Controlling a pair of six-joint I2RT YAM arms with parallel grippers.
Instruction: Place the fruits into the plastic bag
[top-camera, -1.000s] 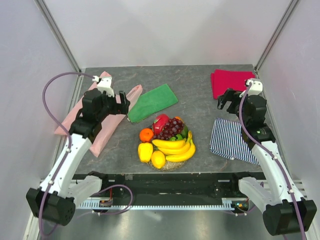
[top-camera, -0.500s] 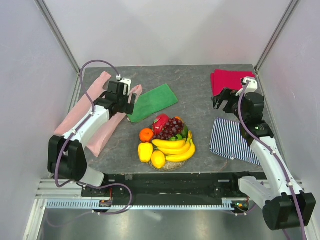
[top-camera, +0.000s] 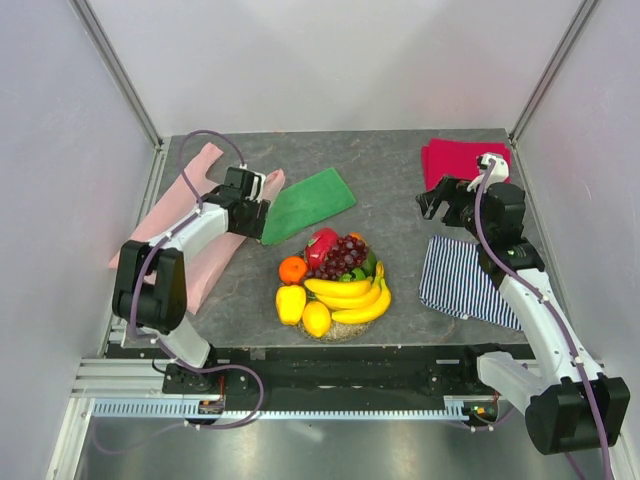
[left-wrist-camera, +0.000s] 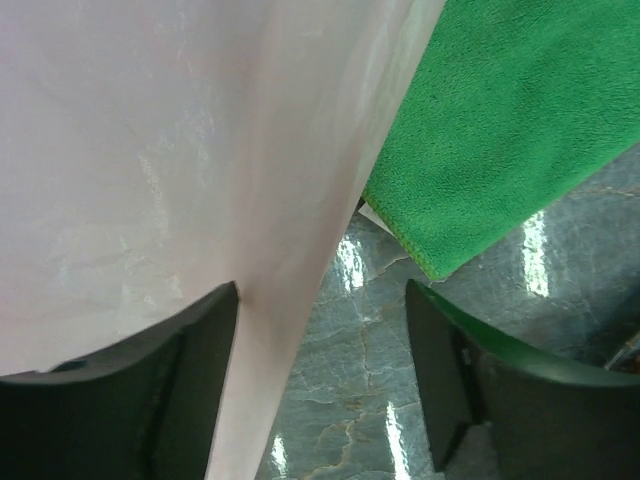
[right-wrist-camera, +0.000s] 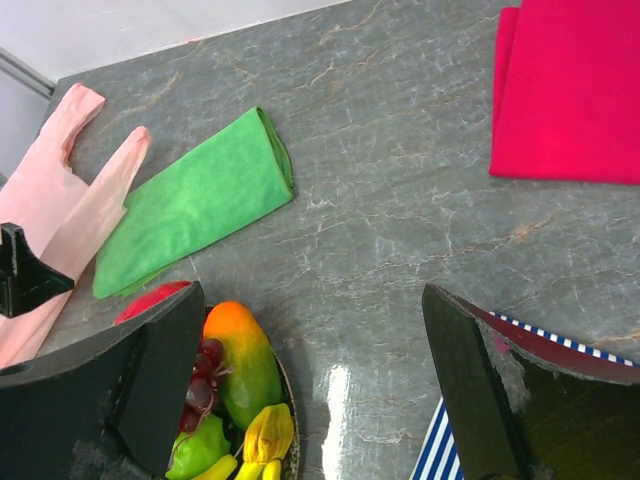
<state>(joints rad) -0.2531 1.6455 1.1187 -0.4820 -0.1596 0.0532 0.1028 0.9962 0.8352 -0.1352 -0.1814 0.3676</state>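
1. left hand (left-wrist-camera: 320, 330) is hanging released, its fingers straddling the edge of the pink plastic bag (left-wrist-camera: 130, 150), just beside the green cloth (left-wrist-camera: 500, 130).
2. right hand (right-wrist-camera: 312, 300) is hovering released above the table (right-wrist-camera: 400, 200), grasping nothing.
3. fruits (top-camera: 335, 280) are lying piled on the speckled plate (top-camera: 345, 328) at table centre, apart from the bag.

The toy fruits (top-camera: 335, 280) sat in a heap on a plate (top-camera: 345, 330): yellow bananas (top-camera: 350, 295), dark grapes (top-camera: 345, 255), a small orange (top-camera: 292, 270). The pink plastic bag (top-camera: 205, 265) lay flat at the left, its handles at the far end.
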